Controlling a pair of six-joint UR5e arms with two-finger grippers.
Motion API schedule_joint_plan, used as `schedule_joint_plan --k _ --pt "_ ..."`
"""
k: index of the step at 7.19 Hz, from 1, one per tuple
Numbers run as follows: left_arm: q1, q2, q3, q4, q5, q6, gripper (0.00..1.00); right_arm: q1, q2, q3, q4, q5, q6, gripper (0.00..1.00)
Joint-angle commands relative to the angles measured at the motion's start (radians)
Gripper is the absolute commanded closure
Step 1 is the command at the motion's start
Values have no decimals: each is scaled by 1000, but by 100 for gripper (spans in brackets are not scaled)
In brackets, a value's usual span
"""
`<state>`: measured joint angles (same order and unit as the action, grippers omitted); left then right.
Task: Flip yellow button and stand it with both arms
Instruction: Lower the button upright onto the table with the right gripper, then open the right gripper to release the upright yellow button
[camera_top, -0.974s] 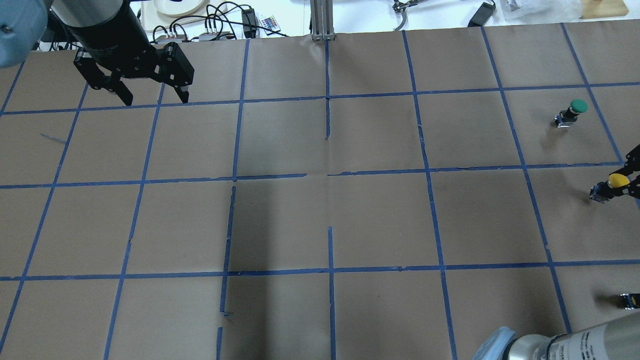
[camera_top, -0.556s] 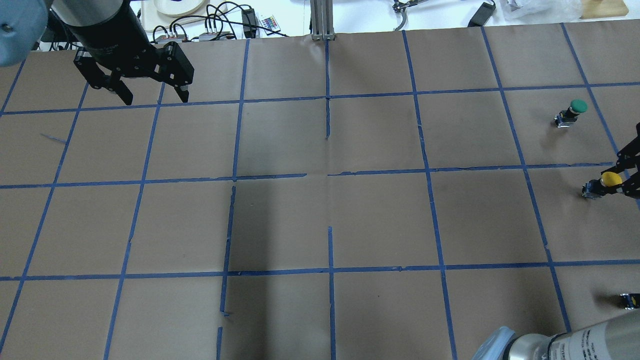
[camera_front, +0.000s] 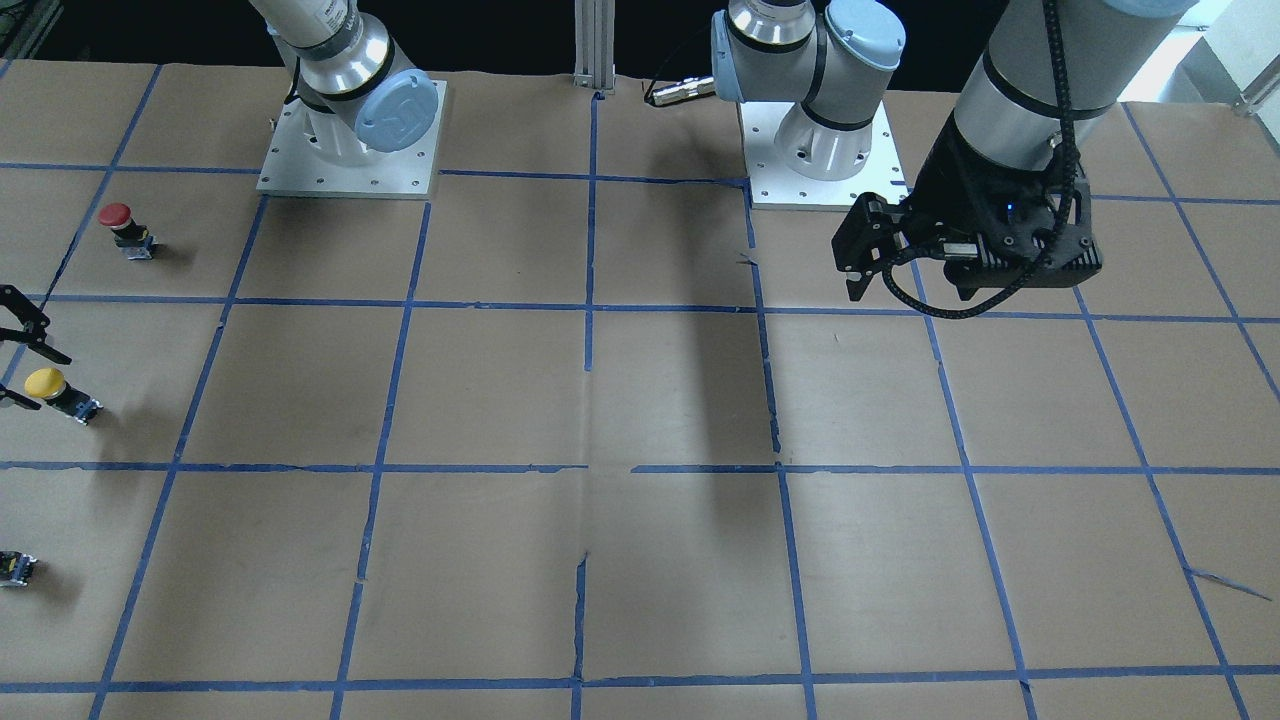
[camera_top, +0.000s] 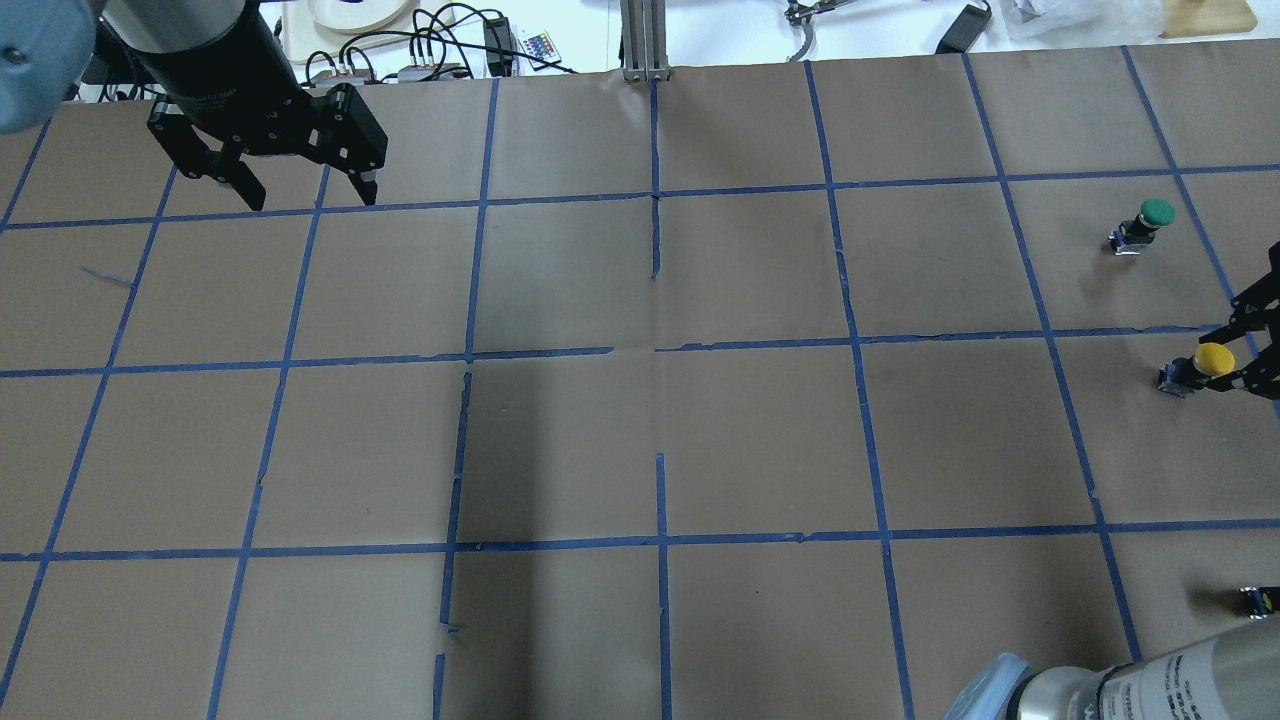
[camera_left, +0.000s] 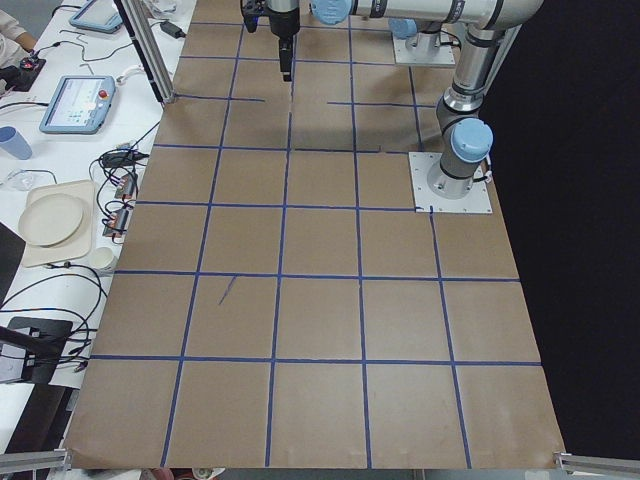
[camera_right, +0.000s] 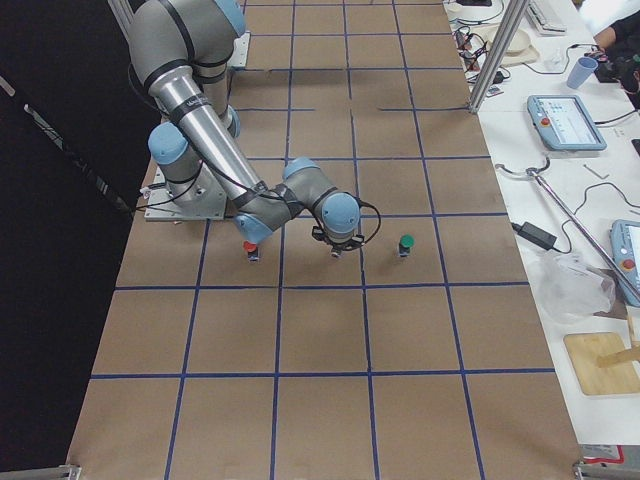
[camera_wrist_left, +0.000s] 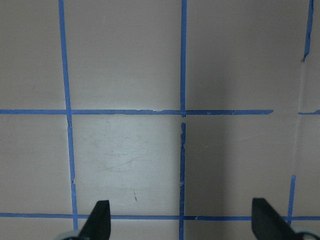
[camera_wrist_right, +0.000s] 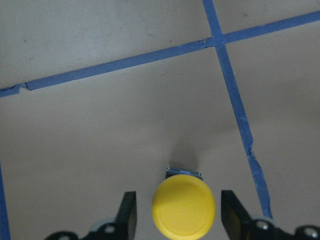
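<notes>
Within the last second the right tool lowered the button cap-up onto the tabletop at the robot's far right, then spread clear of the cap. The stand-up step appeared finished. The left tool, spread, stayed well apart.

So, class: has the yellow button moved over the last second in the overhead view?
Yes. The yellow button has shifted leftward in that view, closer to the vertical tape line.

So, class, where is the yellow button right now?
In the overhead view the yellow button sits at the far right, on the robot's right side, straddled by the open right end effector, with the green button beyond it.
</notes>
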<state>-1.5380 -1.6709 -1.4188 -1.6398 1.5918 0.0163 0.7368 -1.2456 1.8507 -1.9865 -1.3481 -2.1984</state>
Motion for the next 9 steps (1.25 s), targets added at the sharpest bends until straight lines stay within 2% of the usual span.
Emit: schedule_joint_plan --k 1,2,5,7,8,9 --pt "1 -3 0 0 -1 -4 0 3 -5 -2 2 1 2 2" --pt "-1 -6 4 0 -1 -13 0 3 -17 -2 3 1 37 3" --pt "-1 -6 4 0 1 -15 0 44 -168 -1 21 -26 384 2" --pt "-1 -6 4 0 1 -15 0 113 -288 -1 66 -97 800 1" --pt "-1 -6 4 0 1 -15 0 140 -340 -1 140 -143 1082 0" --pt "-1 -1 4 0 1 -15 0 160 -372 -1 208 -148 1297 0"
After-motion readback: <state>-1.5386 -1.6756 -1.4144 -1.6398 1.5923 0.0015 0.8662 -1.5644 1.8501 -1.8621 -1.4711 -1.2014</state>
